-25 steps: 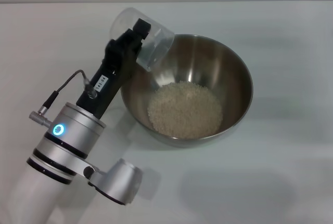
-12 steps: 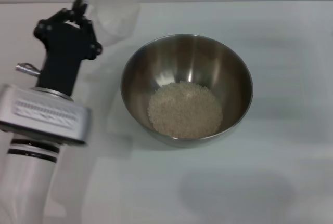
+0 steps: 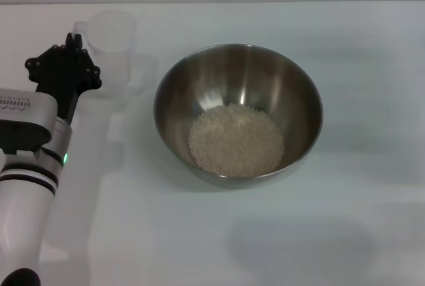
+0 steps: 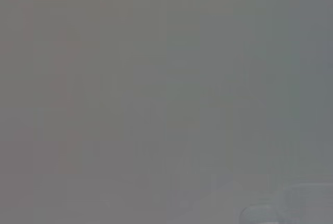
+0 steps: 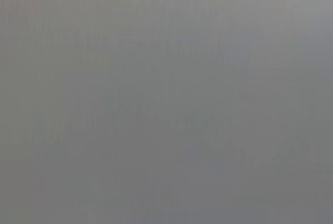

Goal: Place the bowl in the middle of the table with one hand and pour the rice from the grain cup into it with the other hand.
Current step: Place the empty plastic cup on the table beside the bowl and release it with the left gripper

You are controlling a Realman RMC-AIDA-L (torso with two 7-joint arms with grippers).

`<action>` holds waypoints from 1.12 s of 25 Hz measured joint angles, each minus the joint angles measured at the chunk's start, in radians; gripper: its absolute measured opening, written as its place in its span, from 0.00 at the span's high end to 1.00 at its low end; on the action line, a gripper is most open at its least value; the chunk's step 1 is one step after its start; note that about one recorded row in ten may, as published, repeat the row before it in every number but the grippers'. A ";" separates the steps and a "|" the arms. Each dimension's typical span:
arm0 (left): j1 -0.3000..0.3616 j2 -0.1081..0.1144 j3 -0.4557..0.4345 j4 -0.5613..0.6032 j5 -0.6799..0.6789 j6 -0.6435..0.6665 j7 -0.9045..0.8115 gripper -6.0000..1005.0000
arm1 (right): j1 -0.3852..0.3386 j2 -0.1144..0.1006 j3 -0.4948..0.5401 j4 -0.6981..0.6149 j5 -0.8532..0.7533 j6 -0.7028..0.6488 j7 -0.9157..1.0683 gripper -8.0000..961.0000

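The steel bowl [image 3: 302, 93] stands in the middle of the white table [image 3: 372, 219], with a round heap of rice [image 3: 236, 140] on its bottom. To its left, the clear grain cup [image 3: 111, 44] is upright and looks empty. My left gripper [image 3: 72, 42] is shut on the cup's small side handle, and its black body [image 3: 63, 73] reaches in from the near left. In the left wrist view only a faint piece of the clear cup [image 4: 299, 203] shows in one corner. The right gripper is out of view, and the right wrist view shows nothing distinct.
The left arm's silver wrist [image 3: 26, 133] runs along the table's left side. A soft shadow [image 3: 299, 246] lies on the table in front of the bowl.
The left gripper has swung the cup away from the bowl's rim, out to the left. The cup has turned from tipped over the bowl to upright. The bowl and rice have not moved.
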 joint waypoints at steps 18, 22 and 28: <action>-0.007 0.001 -0.053 0.056 -0.005 -0.203 -0.152 0.93 | -0.004 0.002 0.000 0.003 0.000 -0.008 0.000 0.65; -0.008 0.001 -0.048 0.056 -0.005 -0.206 -0.153 0.93 | -0.006 0.004 0.002 0.003 0.000 -0.008 0.000 0.65; 0.003 0.006 -0.046 0.036 0.001 -0.207 -0.156 0.92 | -0.010 0.004 0.004 0.003 0.000 -0.008 0.000 0.65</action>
